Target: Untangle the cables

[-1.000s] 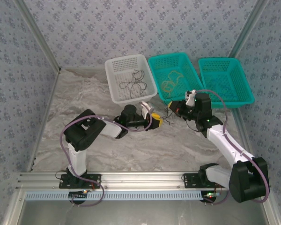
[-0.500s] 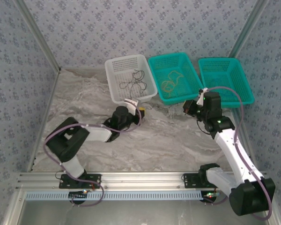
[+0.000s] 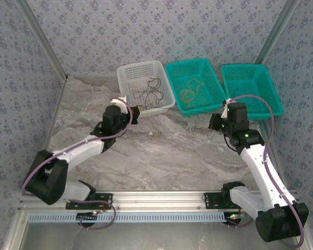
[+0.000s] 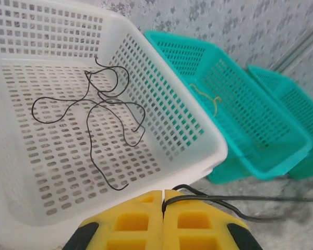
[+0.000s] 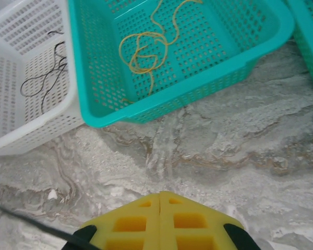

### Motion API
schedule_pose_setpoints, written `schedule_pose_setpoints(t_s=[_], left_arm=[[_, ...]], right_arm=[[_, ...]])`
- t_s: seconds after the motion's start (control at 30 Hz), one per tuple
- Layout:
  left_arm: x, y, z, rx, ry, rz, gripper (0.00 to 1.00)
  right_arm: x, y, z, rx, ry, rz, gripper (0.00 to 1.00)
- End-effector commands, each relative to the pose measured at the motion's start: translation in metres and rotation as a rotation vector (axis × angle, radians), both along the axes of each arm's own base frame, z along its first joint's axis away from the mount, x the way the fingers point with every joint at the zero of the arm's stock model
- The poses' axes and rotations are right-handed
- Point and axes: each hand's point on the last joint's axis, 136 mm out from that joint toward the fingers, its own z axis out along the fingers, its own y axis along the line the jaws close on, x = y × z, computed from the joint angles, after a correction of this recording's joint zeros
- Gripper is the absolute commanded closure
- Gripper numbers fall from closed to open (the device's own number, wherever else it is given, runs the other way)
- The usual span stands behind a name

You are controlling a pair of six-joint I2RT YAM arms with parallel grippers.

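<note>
No text, label, brand, number or sign can be read anywhere in these views.

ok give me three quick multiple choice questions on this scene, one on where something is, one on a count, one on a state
1. Where does the yellow cable lie?
A. on the bare table
B. in the middle teal basket
C. draped over the right arm

2. How many baskets stand in the row?
A. two
B. three
C. four

3. How do the jaws of the left end effector stand?
A. wide open
B. shut
C. spread around a basket rim

Answers:
1 B: the yellow cable coils on the floor of the middle teal basket.
2 B: the white basket, the middle teal basket and the right teal basket sit side by side.
3 B: its yellow fingers meet along a closed seam in the left wrist view.
</note>
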Motion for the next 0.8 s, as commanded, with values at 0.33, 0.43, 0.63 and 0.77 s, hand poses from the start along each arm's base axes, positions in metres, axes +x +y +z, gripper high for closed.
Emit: schedule_pose_setpoints(t_s=[0.33, 0.43, 0.63, 0.77], left_arm=[[0.009, 0.051, 0.062, -0.274, 0.086, 0.006, 1.0], [0.021, 0.045, 0.07, -0.277, 0.07, -0.006, 1.0], [0.048, 0.045, 0.069, -0.224, 0.106, 0.04, 1.0], [0.061, 0.047, 0.069, -0.205, 0.109, 0.071, 1.0]], right_arm=[[0.039, 0.032, 0.054, 0.241, -0.214, 0.174, 1.0], [0.055, 0.073, 0.068, 0.276, -0.239, 0.319, 1.0], [0.096, 0.136, 0.073, 0.237, -0.248, 0.427, 1.0], [0.133, 0.167, 0.074, 0.22, -0.245, 0.441, 1.0]])
